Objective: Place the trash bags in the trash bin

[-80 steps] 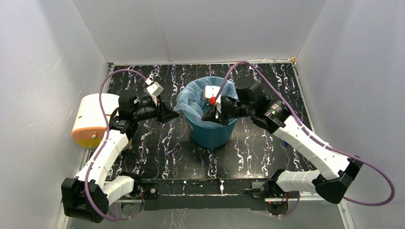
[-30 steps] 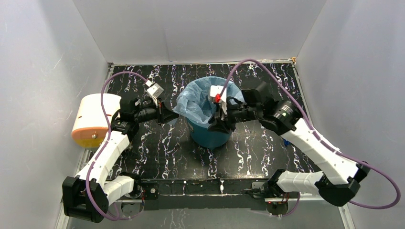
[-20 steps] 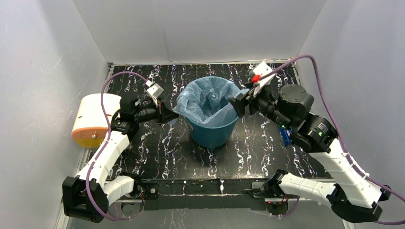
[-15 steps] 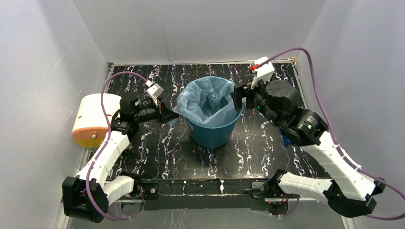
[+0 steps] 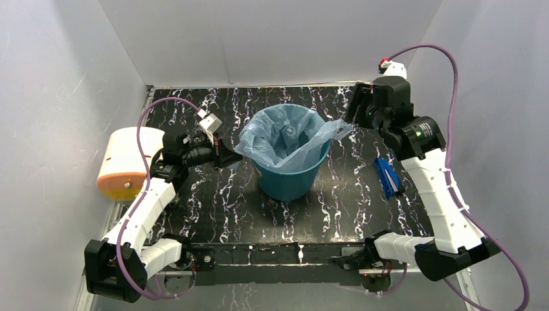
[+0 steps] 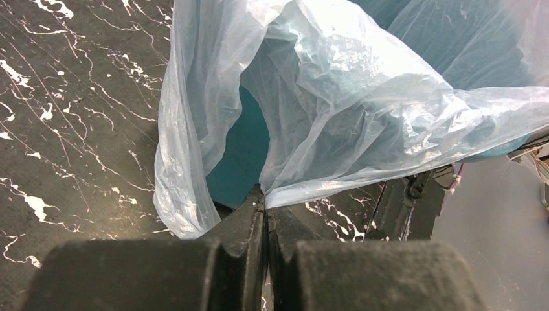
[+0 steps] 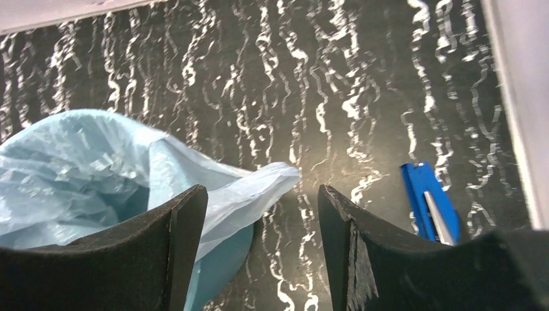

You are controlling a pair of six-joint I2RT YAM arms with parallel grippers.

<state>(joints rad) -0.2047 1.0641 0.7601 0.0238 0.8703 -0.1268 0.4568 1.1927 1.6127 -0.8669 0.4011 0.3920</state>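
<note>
- Table [image 5: 213, 201], black with white veining: lying under both grippers.
- Bin [image 5: 288, 181], teal, upright: standing between the two grippers and holding the bag.
- Bag [image 5: 278, 139], light blue: lining the bin, its hem draping over the rim.
- Left gripper [image 6: 265, 194]: pinching the hem tight, just outside the rim.
- Right gripper [image 7: 262, 201]: hanging wide and empty. A loose flap is pointing from the rim straight at it, just ahead and below, not touching. This arm looks best placed to take it.
- Small blue item [image 7: 427, 201]: lying on the table off its right finger.
</note>
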